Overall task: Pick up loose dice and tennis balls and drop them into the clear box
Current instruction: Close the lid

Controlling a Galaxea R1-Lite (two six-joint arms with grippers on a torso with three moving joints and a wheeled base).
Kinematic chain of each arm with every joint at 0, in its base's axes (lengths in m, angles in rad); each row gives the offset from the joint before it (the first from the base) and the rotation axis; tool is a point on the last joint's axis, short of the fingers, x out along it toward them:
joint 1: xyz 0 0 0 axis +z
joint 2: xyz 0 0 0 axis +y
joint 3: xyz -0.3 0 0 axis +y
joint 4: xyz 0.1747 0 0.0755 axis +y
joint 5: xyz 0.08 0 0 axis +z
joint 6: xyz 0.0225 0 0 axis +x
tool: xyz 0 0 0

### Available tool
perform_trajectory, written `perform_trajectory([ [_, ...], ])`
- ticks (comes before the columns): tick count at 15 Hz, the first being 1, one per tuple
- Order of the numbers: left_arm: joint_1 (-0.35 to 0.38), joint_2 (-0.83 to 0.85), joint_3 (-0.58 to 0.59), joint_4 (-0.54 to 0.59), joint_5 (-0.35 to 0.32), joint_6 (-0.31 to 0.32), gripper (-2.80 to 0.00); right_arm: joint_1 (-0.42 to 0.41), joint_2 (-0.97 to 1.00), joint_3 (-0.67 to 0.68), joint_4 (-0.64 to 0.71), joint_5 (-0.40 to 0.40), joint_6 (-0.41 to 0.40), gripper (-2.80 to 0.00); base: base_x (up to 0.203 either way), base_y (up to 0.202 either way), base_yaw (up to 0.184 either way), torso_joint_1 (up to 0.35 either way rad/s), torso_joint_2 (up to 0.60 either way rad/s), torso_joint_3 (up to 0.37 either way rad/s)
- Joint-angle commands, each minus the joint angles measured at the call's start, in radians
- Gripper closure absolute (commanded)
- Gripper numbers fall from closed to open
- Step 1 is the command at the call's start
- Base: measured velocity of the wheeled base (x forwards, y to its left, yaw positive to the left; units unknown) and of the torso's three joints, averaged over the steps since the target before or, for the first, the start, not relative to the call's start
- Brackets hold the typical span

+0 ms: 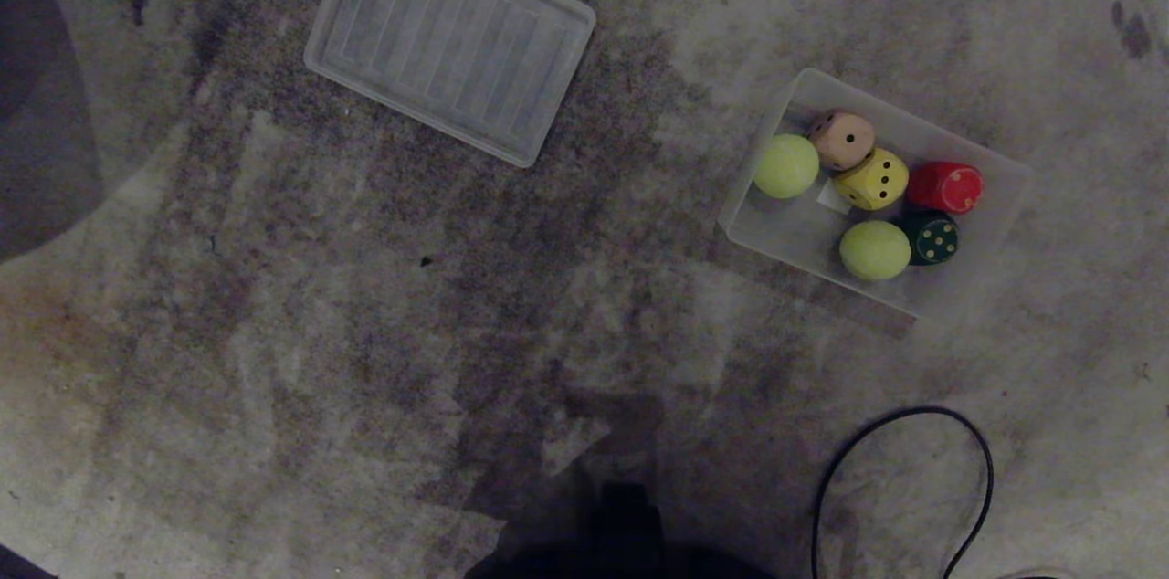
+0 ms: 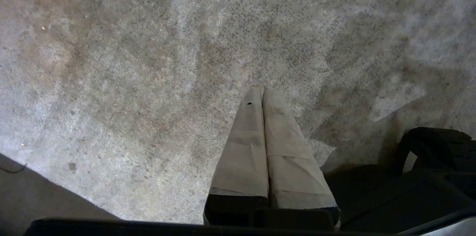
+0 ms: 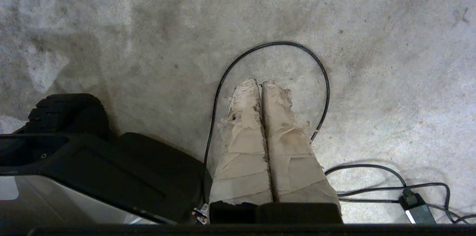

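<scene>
At the parked arms, over bare floor [image 1: 365, 332]: left gripper [image 2: 262, 91], fingers [image 2: 249, 124] pressed together, nothing held; right gripper [image 3: 260, 83], fingers [image 3: 245, 117] likewise pressed together, nothing held, above a loop of black cable [image 3: 275, 44]. Neither gripper shows in the head view.

Right of the head view, upper half: clear box [image 1: 995, 195], resting on the floor. Contents:
- tennis balls, two: one [image 1: 785, 166] at the box's left end, one [image 1: 874, 250] by its lower edge.
- beige die [image 1: 842, 139], touching the yellow die [image 1: 872, 179].
- red die [image 1: 945, 186] and dark green die [image 1: 932, 237], at the right end.

Upper left of centre: ribbed clear lid [image 1: 447, 40], lying flat, well apart from the box.

Loose items on the floor: none visible in any view.

Status, as judged: collection appears complete; every ball and die in sight sits inside the box. Nothing seems left.
</scene>
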Motion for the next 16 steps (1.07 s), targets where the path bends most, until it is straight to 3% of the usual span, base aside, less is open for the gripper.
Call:
perform_trajectory([
  [1, 0.000, 0.001, 0.002, 0.001, -0.001, 0.005, 0.00, 0.001, 0.002, 0.000, 0.001, 0.000, 0.000, 0.00, 0.000, 0.000, 0.000, 0.002, 0.00, 0.036],
  [11, 0.000, 0.001, 0.002, 0.000, 0.003, -0.003, 0.00, 0.000, 0.002, 0.000, 0.001, 0.000, 0.000, 0.00, 0.000, 0.000, 0.000, 0.002, 0.00, 0.190],
  [16, 0.000, 0.001, 0.002, -0.003, 0.017, -0.050, 0.00, 0.001, 0.002, 0.000, 0.001, 0.000, 0.000, 0.00, 0.000, 0.000, 0.000, 0.004, 0.00, 0.203],
])
